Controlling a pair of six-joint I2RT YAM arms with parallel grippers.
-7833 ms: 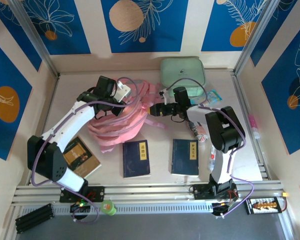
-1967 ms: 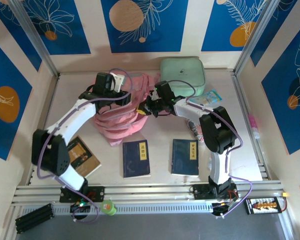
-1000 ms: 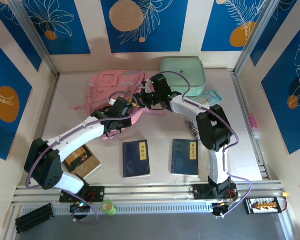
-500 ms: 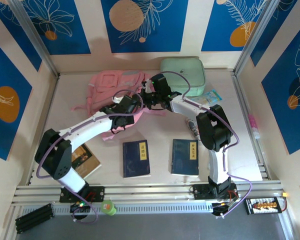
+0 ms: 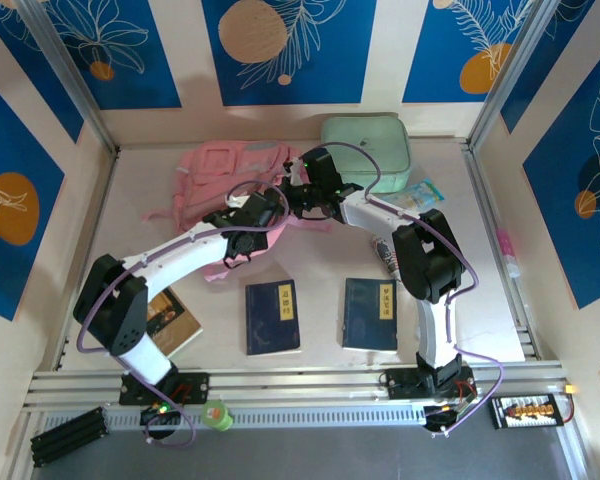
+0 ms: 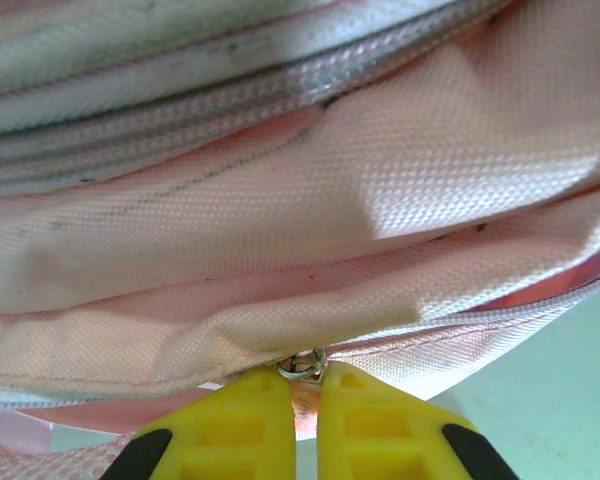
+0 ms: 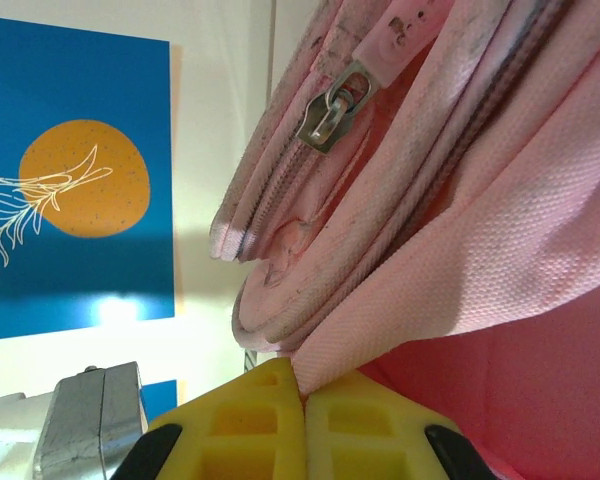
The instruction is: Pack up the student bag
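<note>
The pink student bag (image 5: 220, 175) lies flat at the back of the table, left of centre. My left gripper (image 5: 270, 210) is at the bag's near right edge; in the left wrist view its yellow fingers (image 6: 230, 430) are slightly open around a pink zipper pull with a metal ring (image 6: 306, 368), under a fold of the bag (image 6: 300, 230). My right gripper (image 5: 292, 197) meets the same corner from the right. Its yellow fingers (image 7: 360, 425) are shut on a flap of the bag's fabric (image 7: 460, 280), and a zipper slider (image 7: 330, 115) shows above.
A mint-green zip case (image 5: 365, 148) sits at the back right of the bag. Two blue books (image 5: 272, 316) (image 5: 370, 313) lie near the front, a brown book (image 5: 165, 318) under the left arm. Small packets (image 5: 417, 195) lie at the right, and a wall borders each side.
My left arm reached down to the bag's right edge, and its fingers came around the zipper pull. The right gripper has moved up and closed on the fabric.
</note>
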